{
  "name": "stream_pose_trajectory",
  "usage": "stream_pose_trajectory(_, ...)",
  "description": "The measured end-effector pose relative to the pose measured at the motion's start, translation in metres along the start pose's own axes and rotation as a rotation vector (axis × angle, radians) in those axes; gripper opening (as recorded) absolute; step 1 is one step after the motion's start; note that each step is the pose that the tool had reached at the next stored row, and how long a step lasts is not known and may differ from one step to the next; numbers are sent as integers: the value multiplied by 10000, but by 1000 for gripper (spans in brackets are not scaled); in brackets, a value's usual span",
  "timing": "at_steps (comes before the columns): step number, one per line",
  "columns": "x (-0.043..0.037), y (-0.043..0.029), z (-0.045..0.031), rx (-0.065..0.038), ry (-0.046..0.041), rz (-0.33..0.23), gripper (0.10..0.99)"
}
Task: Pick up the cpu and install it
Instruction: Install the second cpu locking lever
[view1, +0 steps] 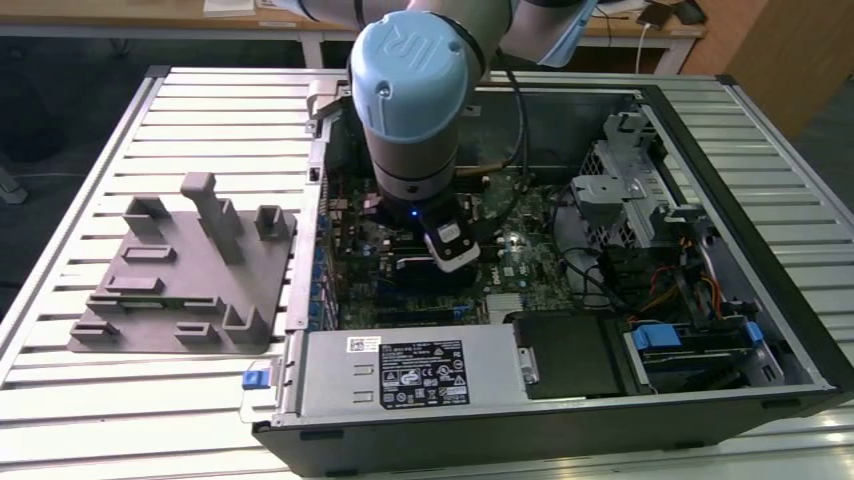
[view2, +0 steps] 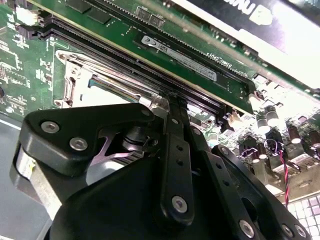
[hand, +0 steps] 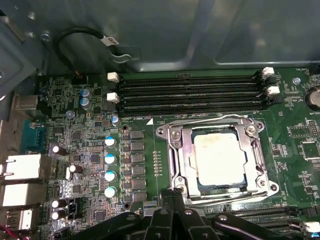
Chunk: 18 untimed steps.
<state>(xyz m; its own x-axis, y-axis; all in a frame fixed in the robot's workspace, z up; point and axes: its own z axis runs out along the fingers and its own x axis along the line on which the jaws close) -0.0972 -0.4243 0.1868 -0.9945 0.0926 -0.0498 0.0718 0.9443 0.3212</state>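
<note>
**Item: step in hand. The cpu is seated and the gripper is at the socket edge.**

- **Small flat square cpu with a silver-grey metal top** (hand: 220, 160): it lies flat inside the metal-framed motherboard socket (hand: 172, 135), square to it, with its top face uncovered. Nothing grips it. You can judge the pick and the placing as done.
- **Black two-finger gripper** (hand: 172, 196): its fingertips are drawn together with nothing between them. They stand just beside the socket frame, at the frame's edge and off the chip itself. In the second wrist view the tips meet right at the bright frame corner. Whether they touch the metal you cannot tell.
- **Socket retention**: a thin wire lever runs along the frame's far side. You cannot tell from these views whether it is latched.
- **Black memory slots** (hand: 190, 92): four rows run beside the socket on the green board, well clear of the gripper.
- **Pale blue and grey robot arm** (view1: 414, 90): in the centre of the exterior frame, reaching straight down into the open black computer case (view1: 747, 130).
- **Grey plastic fixture block** (view1: 187, 280): on the slatted metal worktop (view1: 80, 160) at the exterior view's left, well apart from the arm.

**Assessment:** you are late in the install, at the securing or checking stage. Any move from here calls for small, straight travel, because the tips sit close to the frame and to the board parts beside it. A sideways drift could drag across the chip or catch the lever.
</note>
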Motion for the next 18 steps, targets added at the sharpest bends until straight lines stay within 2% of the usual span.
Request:
stream_pose_trajectory(7, -9, 59, -172, 5, 3, 0, 106)
stream_pose_trajectory(10, -12, 81, -229, 55, -1, -4, 106)
stream_pose_trajectory(12, -19, 92, -256, 147, -7, -9, 106)
stream_pose_trajectory(16, -64, 101, -268, 469, 2, -4, 106)
stream_pose_trajectory(18, -91, 109, -264, 581, -2, 1, 106)
